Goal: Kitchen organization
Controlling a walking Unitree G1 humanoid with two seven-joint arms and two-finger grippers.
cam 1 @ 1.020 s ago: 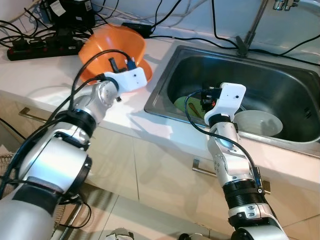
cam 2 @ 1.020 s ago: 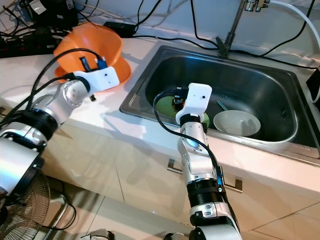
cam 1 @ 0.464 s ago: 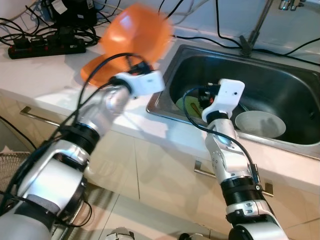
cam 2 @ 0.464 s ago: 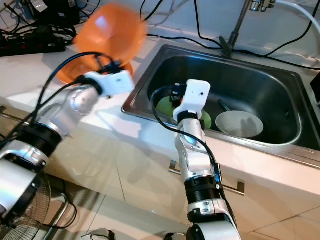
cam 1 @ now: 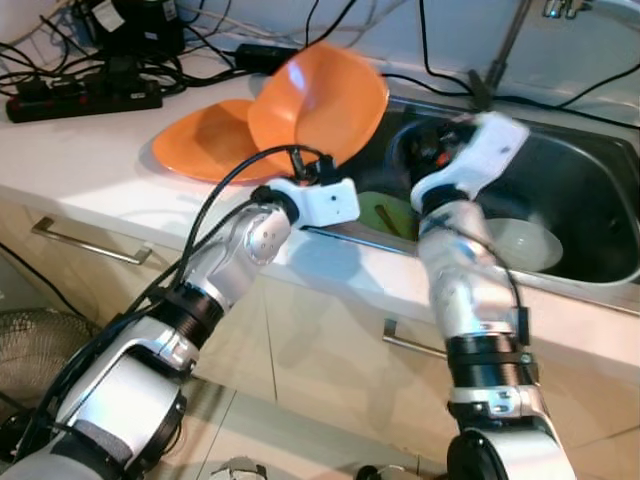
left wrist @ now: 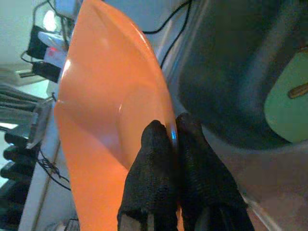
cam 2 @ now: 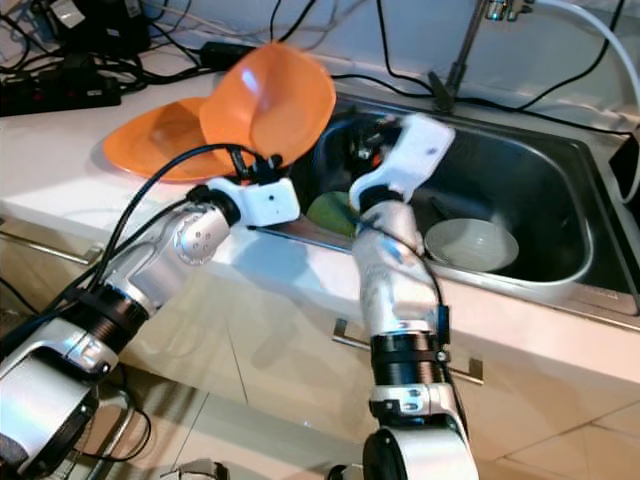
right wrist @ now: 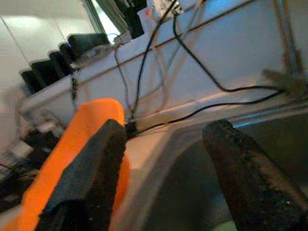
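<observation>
My left gripper [cam 1: 303, 165] is shut on the rim of an orange bowl [cam 1: 320, 100], holding it raised and tilted over the sink's left edge. In the left wrist view both black fingers [left wrist: 156, 159] pinch that rim [left wrist: 106, 110]. A second orange dish [cam 1: 200, 140] lies on the white counter behind it. My right gripper [right wrist: 163, 132] is open and lifted above the sink's left part [cam 1: 432, 152], blurred, close to the orange bowl [right wrist: 82, 139]. In the steel sink [cam 1: 590, 170] sit a white bowl [cam 1: 520, 245] and a green plate [cam 1: 385, 212] with a utensil on it.
A faucet [cam 1: 500, 50] stands behind the sink. A black power strip [cam 1: 80, 95] and several cables crowd the counter's back left. Cabinet handles [cam 1: 80, 240] run below the counter edge. A fan [cam 1: 30, 340] stands on the floor at the left.
The left gripper has lifted the top orange bowl off the lower dish and carried it right toward the sink. The right gripper has risen from over the green plate.
</observation>
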